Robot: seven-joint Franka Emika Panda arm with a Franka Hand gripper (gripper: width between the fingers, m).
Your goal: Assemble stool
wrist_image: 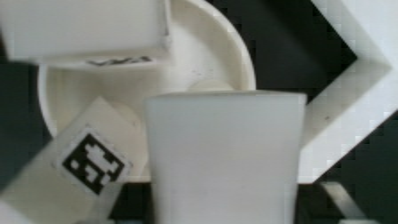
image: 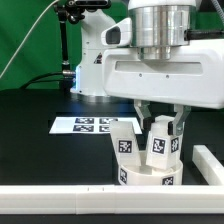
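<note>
Exterior view: the Franka arm's gripper [image: 163, 133] reaches down over the round white seat [image: 148, 172], its fingers clasping an upright leg [image: 160, 143] planted on the seat's top. A second tagged leg [image: 124, 141] stands on the seat toward the exterior view's left. The seat rests on the black table [image: 40, 150], near the long white bar [image: 100, 195], with the marker board [image: 88, 125] behind. Wrist view alone shows the gripped leg [wrist_image: 228, 150] close up, filling the lower middle of the frame above the seat [wrist_image: 196, 60], with the other leg's tag [wrist_image: 93, 160] tilted beside it.
</note>
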